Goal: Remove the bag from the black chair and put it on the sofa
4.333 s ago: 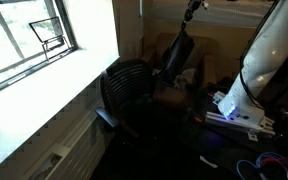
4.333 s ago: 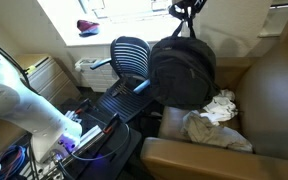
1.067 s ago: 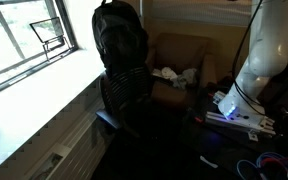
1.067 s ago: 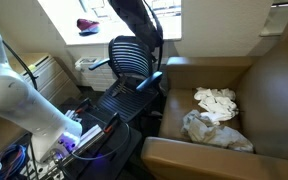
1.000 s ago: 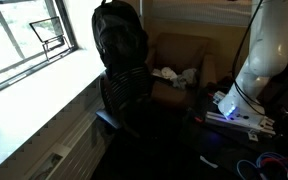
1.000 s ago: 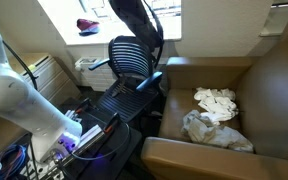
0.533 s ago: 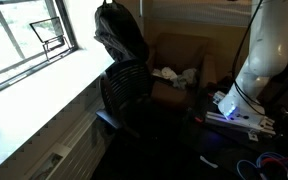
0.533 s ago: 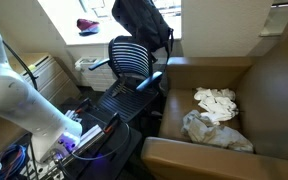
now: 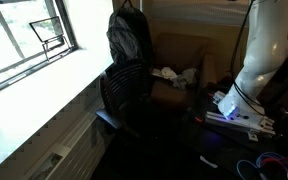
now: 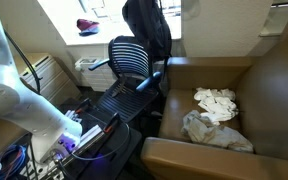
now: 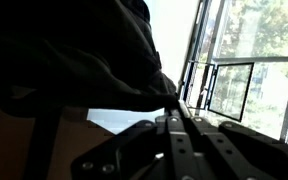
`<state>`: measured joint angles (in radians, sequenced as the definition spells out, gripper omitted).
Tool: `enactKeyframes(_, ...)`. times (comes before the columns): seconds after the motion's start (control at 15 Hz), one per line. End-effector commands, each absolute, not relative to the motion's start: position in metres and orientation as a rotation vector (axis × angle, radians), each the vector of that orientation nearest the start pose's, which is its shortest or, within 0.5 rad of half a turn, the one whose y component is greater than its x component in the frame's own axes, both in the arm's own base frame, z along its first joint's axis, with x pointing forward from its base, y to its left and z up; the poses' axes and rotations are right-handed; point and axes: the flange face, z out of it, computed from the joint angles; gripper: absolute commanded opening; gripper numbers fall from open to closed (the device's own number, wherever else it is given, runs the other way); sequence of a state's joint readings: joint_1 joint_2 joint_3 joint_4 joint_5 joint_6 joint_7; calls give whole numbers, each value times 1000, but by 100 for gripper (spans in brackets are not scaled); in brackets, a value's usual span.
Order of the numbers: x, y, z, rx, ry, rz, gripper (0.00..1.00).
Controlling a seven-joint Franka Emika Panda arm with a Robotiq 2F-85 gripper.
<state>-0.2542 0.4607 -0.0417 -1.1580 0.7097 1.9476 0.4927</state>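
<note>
The bag (image 9: 130,35) hangs in the air above the backrest of the black chair (image 9: 124,90), clear of its seat and apart from the sofa (image 10: 254,90). In the dark wrist view the gripper (image 11: 174,120) jaws seem clamped on the bag's top. Crumpled white cloths (image 10: 216,100) lie on the sofa.

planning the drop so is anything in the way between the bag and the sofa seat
Nothing visible blocks the path: the bag hangs in open air above the backrest of the black chair. But crumpled white cloths lie on the seat of the sofa, where it could land.
</note>
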Motion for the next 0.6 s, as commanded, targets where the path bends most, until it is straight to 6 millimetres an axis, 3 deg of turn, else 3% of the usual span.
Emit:
enactKeyframes(0.0, 669, -254, 570, -1949, 1180, -255, 1)
enactKeyframes(0.2, 633, -338, 531, -1765, 1249, -210, 1)
enactKeyframes(0.33, 612, -394, 516, -1653, 1284, -168, 1)
enactKeyframes(0.47, 592, -428, 501, -1539, 1380, -115, 1)
enactKeyframes(0.53, 601, -413, 495, -1627, 1358, -159, 4)
